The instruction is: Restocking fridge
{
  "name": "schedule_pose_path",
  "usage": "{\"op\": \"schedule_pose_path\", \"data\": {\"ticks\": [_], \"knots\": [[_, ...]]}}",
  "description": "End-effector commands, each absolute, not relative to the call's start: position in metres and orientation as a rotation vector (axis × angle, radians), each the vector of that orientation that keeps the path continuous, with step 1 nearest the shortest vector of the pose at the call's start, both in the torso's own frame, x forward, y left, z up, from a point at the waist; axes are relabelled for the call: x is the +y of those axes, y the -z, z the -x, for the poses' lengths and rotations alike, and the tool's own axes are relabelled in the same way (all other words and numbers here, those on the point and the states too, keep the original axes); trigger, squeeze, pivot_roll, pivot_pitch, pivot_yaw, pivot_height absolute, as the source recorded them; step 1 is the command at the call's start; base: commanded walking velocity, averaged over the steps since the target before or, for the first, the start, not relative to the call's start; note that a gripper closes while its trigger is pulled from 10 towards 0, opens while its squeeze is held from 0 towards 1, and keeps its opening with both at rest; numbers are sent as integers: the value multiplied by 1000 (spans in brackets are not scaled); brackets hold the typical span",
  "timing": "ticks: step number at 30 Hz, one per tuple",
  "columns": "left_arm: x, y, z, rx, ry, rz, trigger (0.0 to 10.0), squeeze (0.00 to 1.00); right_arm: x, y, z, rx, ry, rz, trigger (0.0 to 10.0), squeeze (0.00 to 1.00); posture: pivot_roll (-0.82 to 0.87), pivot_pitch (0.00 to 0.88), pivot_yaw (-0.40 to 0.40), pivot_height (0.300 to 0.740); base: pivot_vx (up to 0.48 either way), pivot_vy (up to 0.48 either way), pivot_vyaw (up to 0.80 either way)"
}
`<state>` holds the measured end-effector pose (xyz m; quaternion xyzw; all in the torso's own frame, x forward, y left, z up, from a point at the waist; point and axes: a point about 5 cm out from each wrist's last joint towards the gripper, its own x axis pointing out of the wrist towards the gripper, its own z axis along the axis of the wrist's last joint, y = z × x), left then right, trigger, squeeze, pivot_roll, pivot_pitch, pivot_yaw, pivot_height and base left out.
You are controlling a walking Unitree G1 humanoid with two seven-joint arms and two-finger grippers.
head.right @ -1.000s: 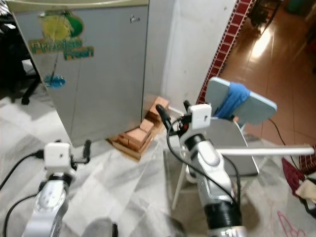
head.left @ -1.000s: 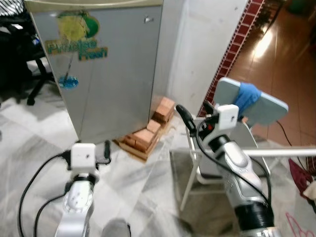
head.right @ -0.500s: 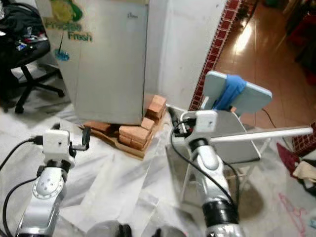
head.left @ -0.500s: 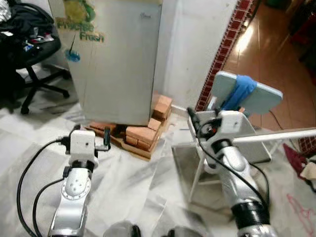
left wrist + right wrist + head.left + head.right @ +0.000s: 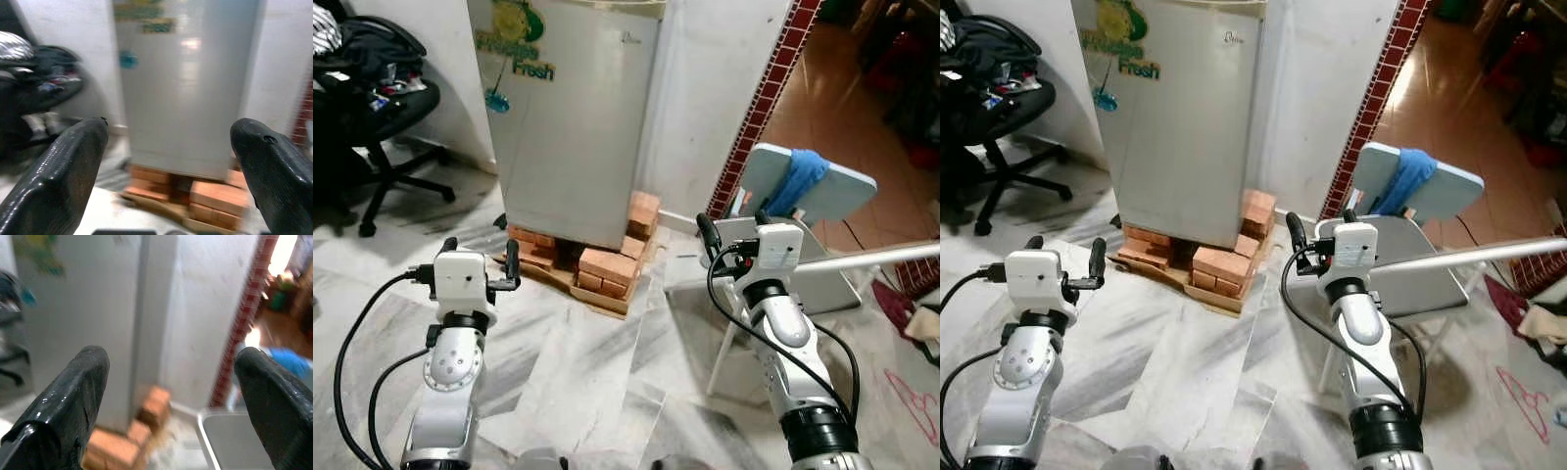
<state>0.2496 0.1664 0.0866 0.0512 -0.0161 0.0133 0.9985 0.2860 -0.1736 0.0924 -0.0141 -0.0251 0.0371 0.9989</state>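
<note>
The closed fridge stands on bricks, seemingly atop a wooden board; left end effector and right end effector both spread, empty.

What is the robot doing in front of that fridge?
The robot stands facing a small silver fridge whose door is shut. The fridge sits on a stack of bricks. The left gripper and the right gripper are both held up, open and holding nothing. A folding chair with a blue cloth on it stands to the robot's right. Nothing has gone into the fridge yet.
</note>
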Motion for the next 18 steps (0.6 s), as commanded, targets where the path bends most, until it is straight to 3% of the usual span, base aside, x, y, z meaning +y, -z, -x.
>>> {"op": "schedule_pose_path", "data": {"ticks": [1,9,18], "knots": [[173,-87,-247,-34,-35,-127,10000,0,-172,-92,-284,-39,-65,-32,10000,0,79,0,-75,740,0,480,0],[178,-95,-253,-57,-32,-122,10000,0,-174,-93,-281,-51,-51,-96,10000,0,80,16,-57,740,0,480,0],[187,-98,-248,-53,-48,-105,10000,0,-171,-94,-279,-45,-57,-110,10000,0,91,61,-65,740,0,480,-728]]}}
